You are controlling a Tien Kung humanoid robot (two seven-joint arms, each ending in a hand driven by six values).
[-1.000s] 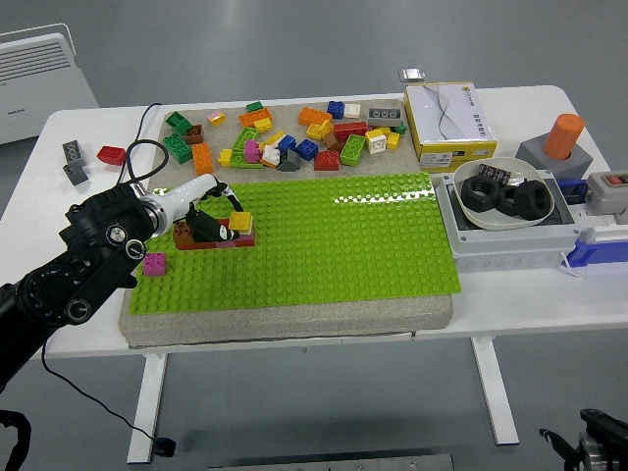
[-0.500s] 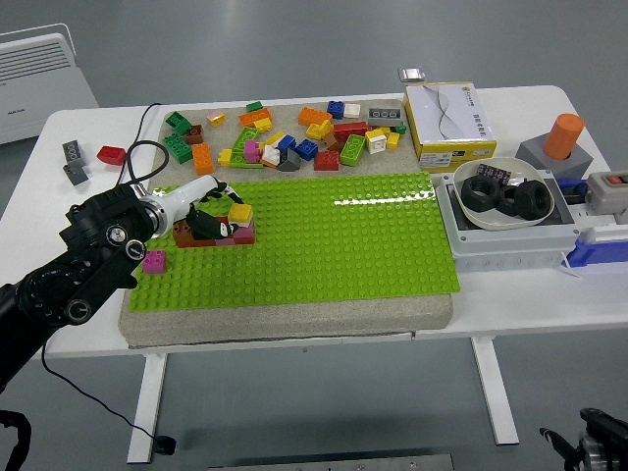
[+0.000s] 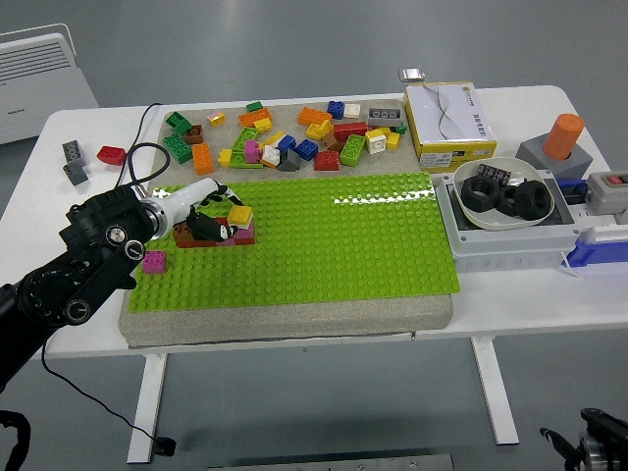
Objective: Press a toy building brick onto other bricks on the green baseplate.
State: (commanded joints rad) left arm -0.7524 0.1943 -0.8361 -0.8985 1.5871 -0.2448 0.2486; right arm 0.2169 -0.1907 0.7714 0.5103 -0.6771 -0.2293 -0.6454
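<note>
Near the green baseplate [image 3: 324,240]'s left end, my left hand [image 3: 211,221] pinches a yellow brick [image 3: 240,215] over the brick stack [image 3: 211,235]; misaligned studs could tip it.

The white table [image 3: 294,319] carries a grey mat [image 3: 294,312] across its middle. At its left end lie a red brick [image 3: 111,154], two grey bricks [image 3: 75,159] and a black cable [image 3: 137,157]. To the right stand a yellow-edged box [image 3: 449,120], a grey bin [image 3: 510,240] and a grey block [image 3: 548,152].
</note>
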